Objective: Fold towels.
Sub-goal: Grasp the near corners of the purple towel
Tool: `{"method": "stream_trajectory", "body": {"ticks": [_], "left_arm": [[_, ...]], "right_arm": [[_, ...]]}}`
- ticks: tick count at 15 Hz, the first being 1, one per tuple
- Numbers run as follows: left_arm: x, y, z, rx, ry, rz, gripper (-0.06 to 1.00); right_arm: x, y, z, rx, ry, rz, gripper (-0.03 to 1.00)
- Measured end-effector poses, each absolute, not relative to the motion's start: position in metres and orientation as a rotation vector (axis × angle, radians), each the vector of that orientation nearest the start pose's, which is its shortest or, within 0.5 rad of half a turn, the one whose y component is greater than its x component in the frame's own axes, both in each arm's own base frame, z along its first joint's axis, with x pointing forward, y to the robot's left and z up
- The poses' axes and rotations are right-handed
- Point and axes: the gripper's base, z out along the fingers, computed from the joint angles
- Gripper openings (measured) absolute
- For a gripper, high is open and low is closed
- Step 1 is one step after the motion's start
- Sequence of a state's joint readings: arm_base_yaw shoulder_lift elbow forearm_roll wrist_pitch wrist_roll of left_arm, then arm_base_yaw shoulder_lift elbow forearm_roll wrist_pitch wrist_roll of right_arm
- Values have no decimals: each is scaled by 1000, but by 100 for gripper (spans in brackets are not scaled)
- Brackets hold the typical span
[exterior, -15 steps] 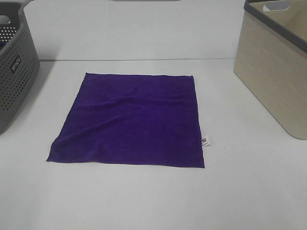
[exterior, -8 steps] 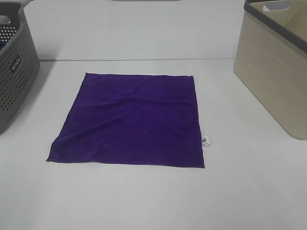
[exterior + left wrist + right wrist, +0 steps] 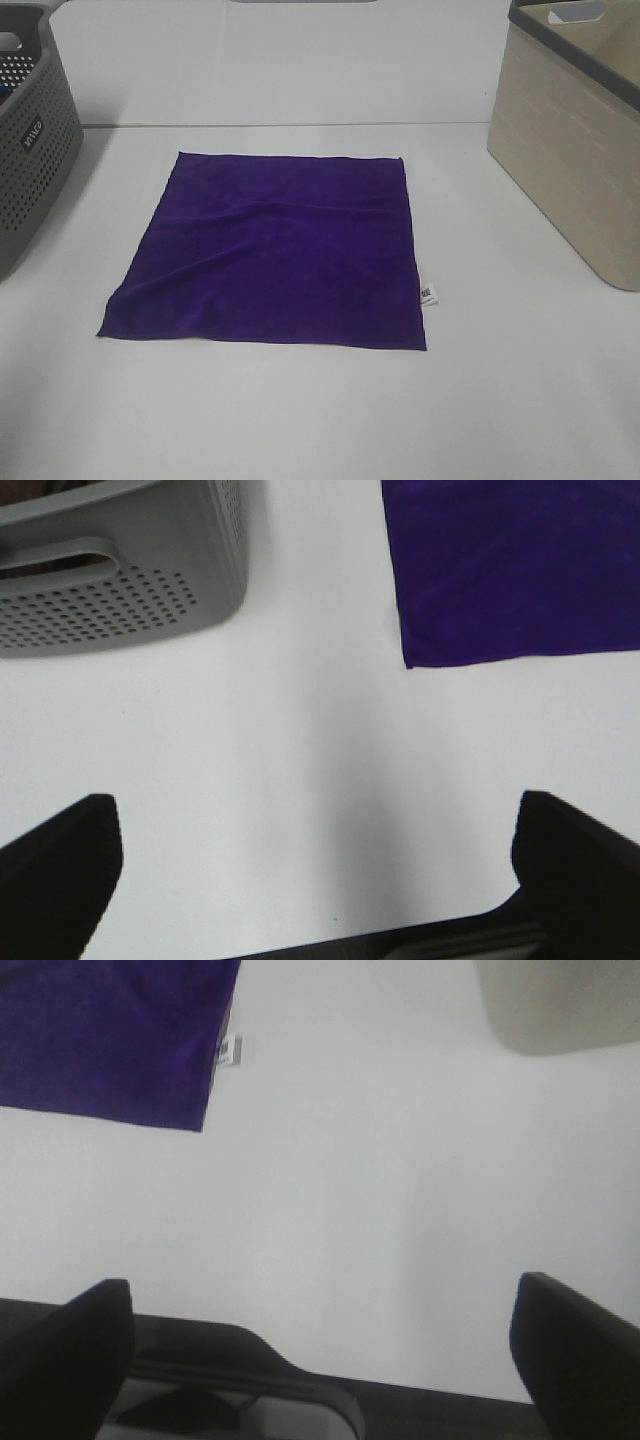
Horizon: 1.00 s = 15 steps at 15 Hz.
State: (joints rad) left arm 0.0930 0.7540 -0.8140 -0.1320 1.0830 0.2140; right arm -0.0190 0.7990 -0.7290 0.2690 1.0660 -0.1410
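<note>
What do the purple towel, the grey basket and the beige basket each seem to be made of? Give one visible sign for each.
Purple towel: soft cloth, perhaps microfibre; matte, fuzzy, lying in gentle ripples.
Grey basket: apparently moulded plastic; rigid wall with regular holes.
Beige basket: probably plastic too; matte, faintly ribbed wall, dark rim, though less certain.

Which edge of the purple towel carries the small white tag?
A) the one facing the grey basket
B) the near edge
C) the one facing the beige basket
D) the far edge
C: the white tag sticks out from the purple towel on its side edge toward the beige basket.
</note>
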Motion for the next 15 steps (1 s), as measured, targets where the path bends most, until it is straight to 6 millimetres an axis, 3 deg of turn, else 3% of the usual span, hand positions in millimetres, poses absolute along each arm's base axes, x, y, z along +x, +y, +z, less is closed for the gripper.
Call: {"method": "stream_trajectory", "body": {"ticks": [1,2,3,5,7,9,10,11,15], "left_arm": [[187,7,312,181,2685,-69,99],[215,7,295,222,2771,-116,98],[229,6,284,232,2812,-160,98],[267,-2,243,271,2899,-364,98],[291,-15,206,297,2910,-506,98],[309,-17,171,284,2930,-538,98],[312,-17,166,289,2936,-542,98],[329,-16,146,322,2960,-554,98],[354,-16,131,381,2969,-582,98]], "right_arm": [[183,26,279,-149,2684,426,99],[207,32,263,-174,2691,530,99],[215,34,256,-189,2680,566,99],[242,45,230,-197,2663,770,99],[260,52,206,-176,2642,924,99],[273,54,176,-149,2689,989,99],[275,54,169,-140,2705,1001,99],[283,55,146,-131,2759,1030,99],[295,52,124,-99,2799,993,99]]}}
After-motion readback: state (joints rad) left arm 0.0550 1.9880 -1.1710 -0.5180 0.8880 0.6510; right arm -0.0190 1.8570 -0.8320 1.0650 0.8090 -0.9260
